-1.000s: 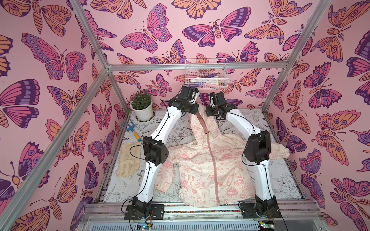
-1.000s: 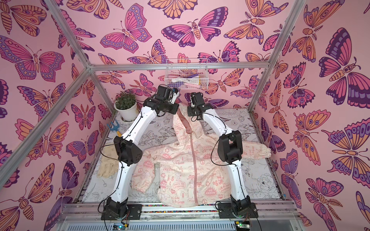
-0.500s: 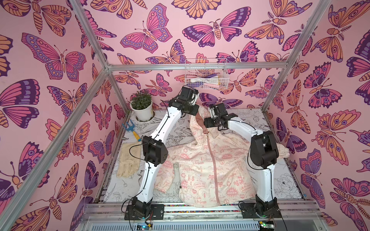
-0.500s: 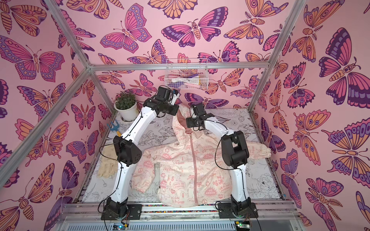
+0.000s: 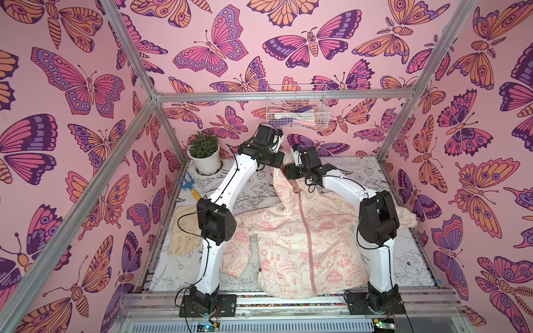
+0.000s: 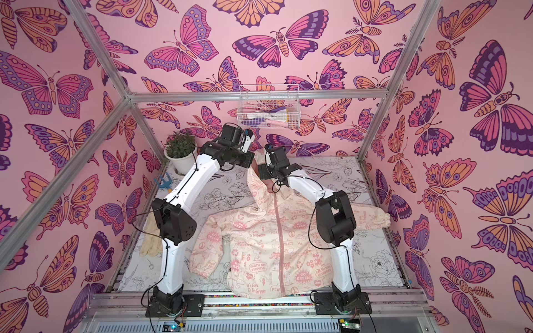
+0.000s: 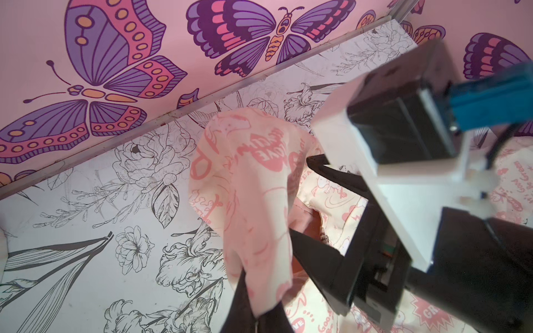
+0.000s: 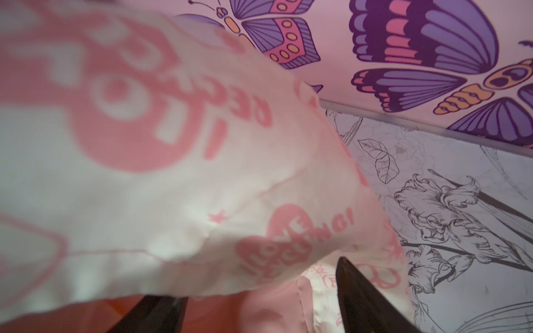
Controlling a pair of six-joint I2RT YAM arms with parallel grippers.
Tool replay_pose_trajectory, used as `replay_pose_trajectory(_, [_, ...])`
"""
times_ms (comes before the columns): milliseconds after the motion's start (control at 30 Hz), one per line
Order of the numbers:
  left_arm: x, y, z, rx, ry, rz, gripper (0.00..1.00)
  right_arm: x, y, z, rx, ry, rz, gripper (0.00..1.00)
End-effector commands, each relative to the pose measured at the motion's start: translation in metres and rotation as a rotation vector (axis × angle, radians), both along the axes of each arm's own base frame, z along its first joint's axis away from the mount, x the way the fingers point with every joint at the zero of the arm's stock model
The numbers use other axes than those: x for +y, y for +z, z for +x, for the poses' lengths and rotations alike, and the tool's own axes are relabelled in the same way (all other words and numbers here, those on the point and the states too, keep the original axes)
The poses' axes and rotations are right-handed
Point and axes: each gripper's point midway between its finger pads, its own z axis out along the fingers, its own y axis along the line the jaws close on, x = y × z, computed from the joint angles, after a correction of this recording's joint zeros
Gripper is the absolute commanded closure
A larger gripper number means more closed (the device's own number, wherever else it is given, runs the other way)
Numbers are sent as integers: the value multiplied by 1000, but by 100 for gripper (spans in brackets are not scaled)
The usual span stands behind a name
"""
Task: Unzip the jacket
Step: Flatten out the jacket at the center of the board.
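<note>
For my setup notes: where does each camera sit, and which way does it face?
Top views: high in front, looking down on the table; left arm, right arm and jacket show.
Left wrist: looks past the left fingers, shut on the hood; open right fingers show.
Right wrist: close to the hood, facing a wall; right fingers show.
Shared: all show the jacket.

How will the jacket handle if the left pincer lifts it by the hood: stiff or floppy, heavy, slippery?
Likely floppy: the hood hangs in folds from the shut left pincer while the rest of the jacket lies slack on the table. Probably light: one small pinch holds the hood up. Pulling may drag the whole garment, since nothing visibly pins the hem.
</note>
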Motion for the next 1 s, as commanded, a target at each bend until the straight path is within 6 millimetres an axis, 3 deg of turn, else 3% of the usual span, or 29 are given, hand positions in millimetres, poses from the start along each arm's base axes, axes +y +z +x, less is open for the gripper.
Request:
replay_pose_trajectory(0, [4, 9, -8, 2, 0, -13, 100, 1, 16, 8, -62, -47, -23, 23])
replay_pose_trajectory(300, [3, 15, -10, 6, 3, -36, 100, -8, 28, 20, -129, -103, -130, 25])
replay_pose_trajectory(367, [3, 16, -11, 3, 0, -34, 100, -11, 37, 26, -154, -110, -158, 46])
replay_pose_trajectory(500, [7, 16, -14, -1, 0, -15, 100, -11, 50, 32, -166, -94, -189, 100])
replay_pose_trajectory(533, [8, 15, -15, -1, 0, -9, 100, -12, 54, 31, -167, -90, -193, 100])
replay_pose_trajectory(567, [10, 13, -15, -2, -1, 0, 85, -12, 56, 30, -169, -86, -198, 100])
replay_pose_trajectory(600, [14, 11, -15, 0, 21, 13, 57, -14, 59, 28, -166, -83, -204, 100])
replay_pose_trajectory(633, [21, 8, -12, 2, 65, 29, 45, -16, 60, 25, -162, -80, -212, 100])
replay_pose_trajectory(700, [43, 2, -7, 21, 181, 44, 0, -21, 62, 19, -147, -60, -247, 100])
replay_pose_trajectory(833, [65, -15, -16, 113, 294, -17, 0, -37, 67, 10, -122, -63, -299, 100])
replay_pose_trajectory(967, [47, -26, -38, 112, 269, -121, 0, -43, 78, 4, -101, -47, -316, 100])
